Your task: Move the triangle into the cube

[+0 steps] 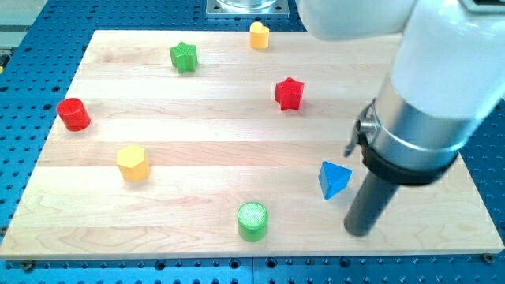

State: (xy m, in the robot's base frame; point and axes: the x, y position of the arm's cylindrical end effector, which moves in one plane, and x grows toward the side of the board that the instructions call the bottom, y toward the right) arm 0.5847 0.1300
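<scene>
One small, light, rigid blue triangle (334,180) lies at the table's (237,150) lower right, just left of the tip (358,231), no gripper fitted; pushing a flat side looks steadiest.

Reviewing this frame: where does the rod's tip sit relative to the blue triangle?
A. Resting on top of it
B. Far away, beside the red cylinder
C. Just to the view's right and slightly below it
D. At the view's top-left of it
C: my tip meets the board just right of and slightly below the blue triangle, with a small gap between them.
</scene>
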